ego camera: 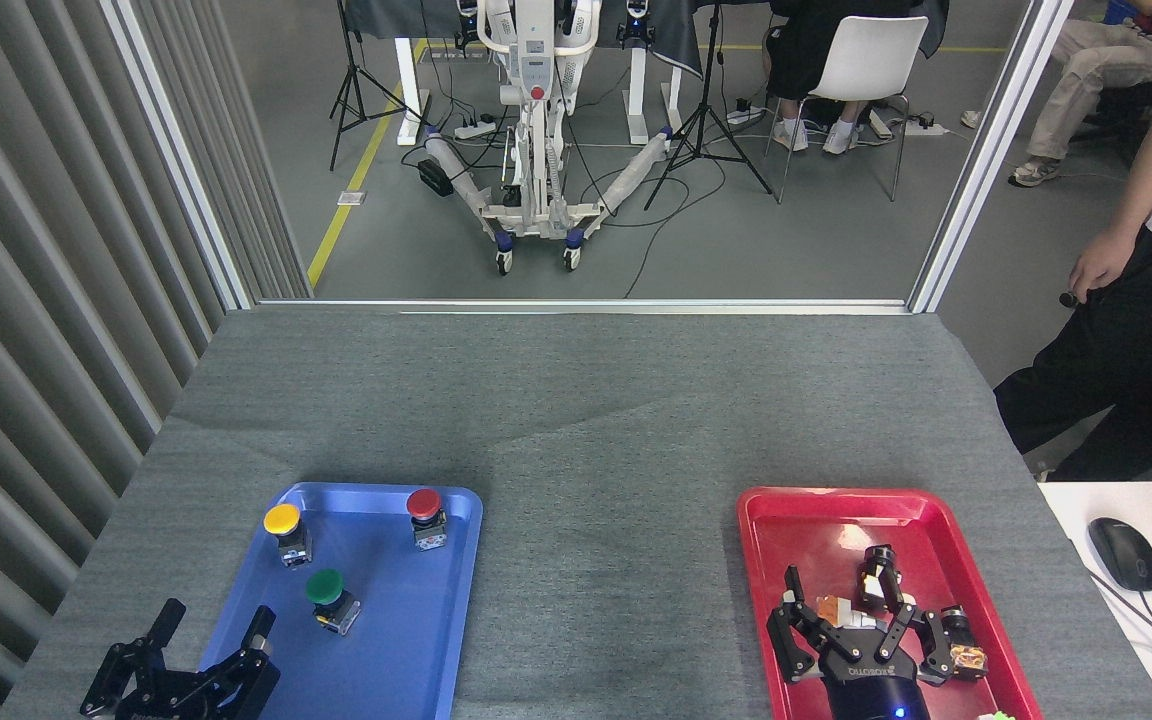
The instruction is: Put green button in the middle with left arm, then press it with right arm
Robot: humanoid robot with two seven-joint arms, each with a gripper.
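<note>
The green button point(327, 595) stands upright in the blue tray point(416, 650), near its middle. My left gripper point(211, 628) is open at the tray's near-left corner, a short way down and left of the button, with nothing between its fingers. My right gripper point(856, 610) is open above the red tray point(816, 510), its fingers spread over small parts lying there. The middle point(606, 560) is bare grey cloth between the two trays.
A yellow button point(284, 530) and a red button point(425, 515) stand at the back of the blue tray. Small switch parts point(958, 640) lie in the red tray. A person point(1126, 330) stands at the table's right. A mouse point(1124, 553) lies on a white desk.
</note>
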